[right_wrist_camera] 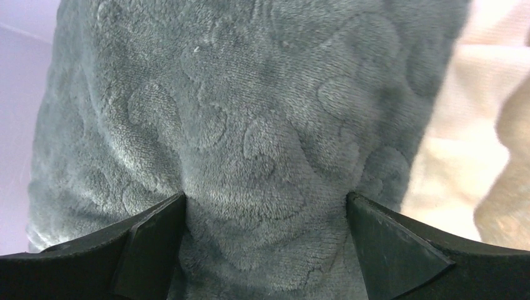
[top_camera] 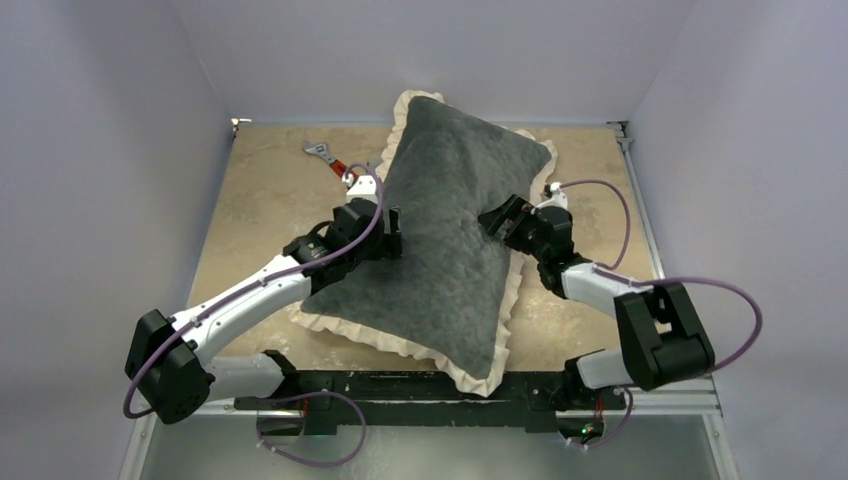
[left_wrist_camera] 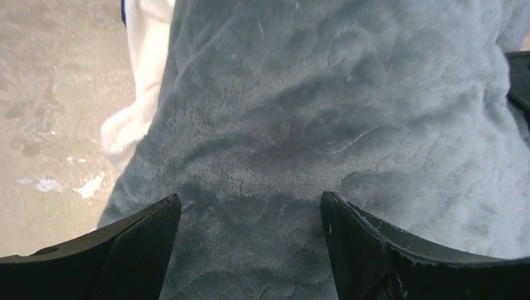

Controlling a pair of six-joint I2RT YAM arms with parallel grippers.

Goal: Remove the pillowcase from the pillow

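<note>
Grey plush fabric is filling the middle of the scene: the pillowcase [top_camera: 450, 220] is lying dark side up on the tan, stone-patterned table [top_camera: 250, 190], running diagonally from the far centre toward the near edge between the two arms. It is looking plump and full, and the pillow is sitting hidden inside it, with none of its surface showing. A cream ruffled frill [top_camera: 400, 345] is running around the cover's border, and the near corner is lying over the dark rail at the table's front. The left gripper [top_camera: 388, 240] is moving above the cover's left side, about halfway along. In the left wrist view its two black fingers [left_wrist_camera: 134, 250] are standing spread wide apart, with grey plush lying between them and nothing pinched. A strip of white frill and bare table are showing to the left in that view. The right gripper [top_camera: 497, 218] is pressing against the cover's right side, roughly opposite the left one. In the right wrist view its fingers [right_wrist_camera: 147, 250] are also standing wide apart, and a mound of swirl-embossed plush is bulging between them without being clamped. Cream frill is showing to the right in that view. A small wrench [top_camera: 318, 152] with a red handle is lying on the table at the far left, near the cover's edge.
</note>
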